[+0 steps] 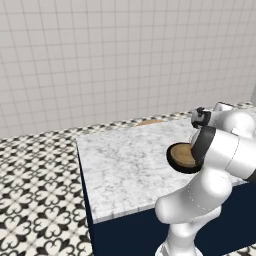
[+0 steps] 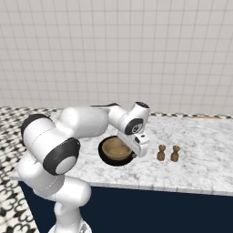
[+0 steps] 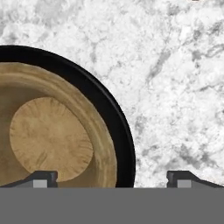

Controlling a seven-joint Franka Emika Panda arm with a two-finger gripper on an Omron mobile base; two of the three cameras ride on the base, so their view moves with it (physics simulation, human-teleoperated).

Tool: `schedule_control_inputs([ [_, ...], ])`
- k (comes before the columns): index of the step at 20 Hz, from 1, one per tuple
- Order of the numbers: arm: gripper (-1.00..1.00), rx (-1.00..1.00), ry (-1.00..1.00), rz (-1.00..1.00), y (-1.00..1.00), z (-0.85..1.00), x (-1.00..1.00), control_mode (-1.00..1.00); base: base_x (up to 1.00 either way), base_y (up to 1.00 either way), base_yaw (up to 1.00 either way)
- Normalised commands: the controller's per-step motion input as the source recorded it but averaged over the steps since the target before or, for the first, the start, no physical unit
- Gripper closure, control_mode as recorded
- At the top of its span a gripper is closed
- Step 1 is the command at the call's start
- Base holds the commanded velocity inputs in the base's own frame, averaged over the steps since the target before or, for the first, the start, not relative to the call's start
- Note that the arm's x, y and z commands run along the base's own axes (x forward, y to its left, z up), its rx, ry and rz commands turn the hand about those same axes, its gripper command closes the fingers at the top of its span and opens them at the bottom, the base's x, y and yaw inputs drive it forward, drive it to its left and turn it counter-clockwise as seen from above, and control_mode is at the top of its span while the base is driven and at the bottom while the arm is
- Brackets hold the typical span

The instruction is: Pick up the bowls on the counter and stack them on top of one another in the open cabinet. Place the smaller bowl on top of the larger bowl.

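The jaws stand wide apart, one dark tip low at the left and one low at the right of the hand view, and the gripper (image 3: pixel 111 177) holds nothing. Between the tips runs the right-hand rim of a bowl that is black outside (image 3: pixel 124 140) with a tan, wood-grained inside (image 3: pixel 48 138); whether this is one bowl or the wooden one nested in the black one I cannot tell. The left tip sits over the tan inside and the right tip over bare marble, so the jaws straddle the rim. In the right base view the bowl (image 2: pixel 116 151) rests on the counter (image 2: pixel 200 154) at centre frame, just under the hand (image 2: pixel 136 132), with two small brown shakers (image 2: pixel 168 153) near it to the right. In the left base view the bowl (image 1: pixel 181 156) lies at centre right, partly behind the arm, and a flat tan thing (image 1: pixel 150 121) lies at the counter's far edge. The step looks like a rim grasp: lower straight down until the tips pass the lip on both sides, then close squarely on the wall. Lift level, and swing away from the shakers.
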Motion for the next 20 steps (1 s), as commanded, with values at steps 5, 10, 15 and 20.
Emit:
schedule_control_inputs([
  [5,-1.0,-0.06,0.0,0.03,0.0,-0.46,-0.12,-1.0,0.0,0.0,0.0],
  [10,-1.0,-0.01,0.0,0.03,0.0,-0.2,-0.04,-1.0,0.0,0.0,0.0],
  [15,1.0,0.0,-0.01,0.02,0.06,-0.19,0.0,-1.0,0.0,0.0,0.0],
  [20,1.0,0.0,-0.03,0.0,0.0,0.0,0.0,-1.0,0.0,0.0,0.0],
])
